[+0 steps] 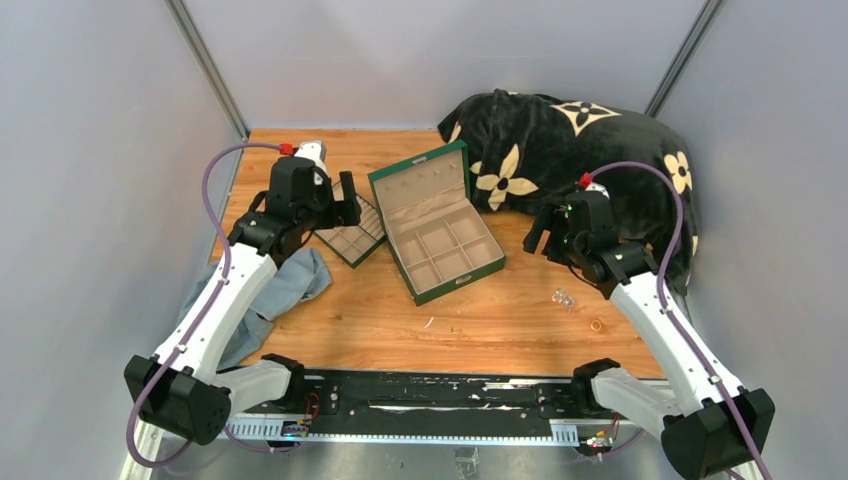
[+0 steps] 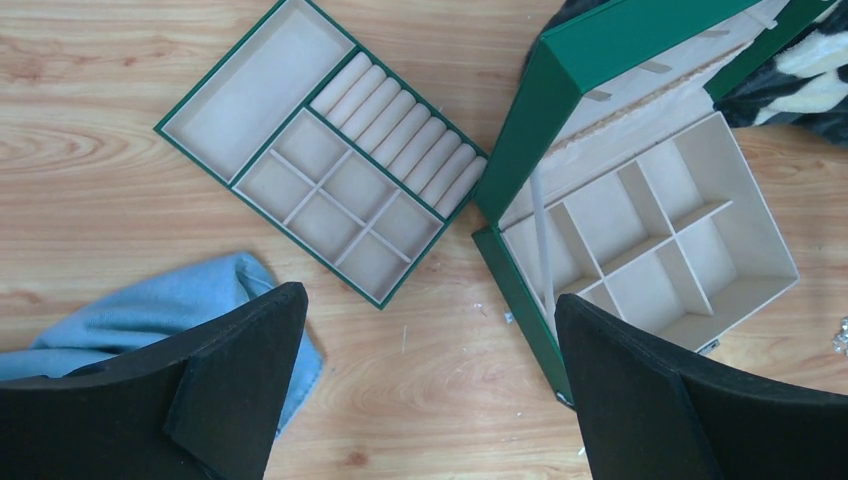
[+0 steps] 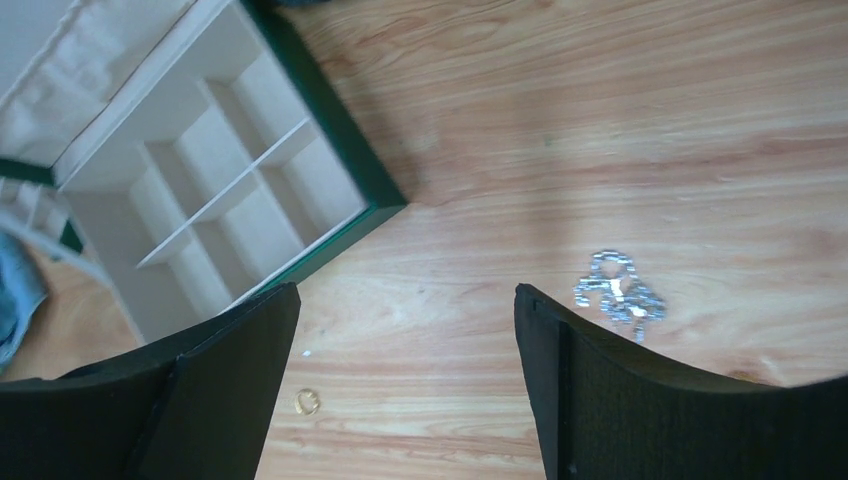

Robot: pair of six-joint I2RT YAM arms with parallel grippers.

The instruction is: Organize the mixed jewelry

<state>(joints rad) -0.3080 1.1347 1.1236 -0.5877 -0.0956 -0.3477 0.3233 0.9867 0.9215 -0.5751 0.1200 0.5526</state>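
The mixed jewelry lies on the wooden table right of centre. It is a glinting silvery cluster (image 1: 564,297) and a small gold ring (image 1: 597,325). The right wrist view shows the cluster (image 3: 618,290) beside my right finger and the ring (image 3: 307,402) near my left finger. An open green box (image 1: 440,225) with empty beige compartments stands mid-table. Its loose green tray (image 1: 352,238) lies to the left, also empty. My left gripper (image 1: 345,212) hovers open over the tray's edge. My right gripper (image 1: 540,235) hovers open between the box and the jewelry. Both are empty.
A black blanket with pale flowers (image 1: 570,150) is heaped at the back right, behind the right arm. A blue cloth (image 1: 280,295) lies at the left under the left arm. A thin pale sliver (image 1: 428,322) lies in front of the box.
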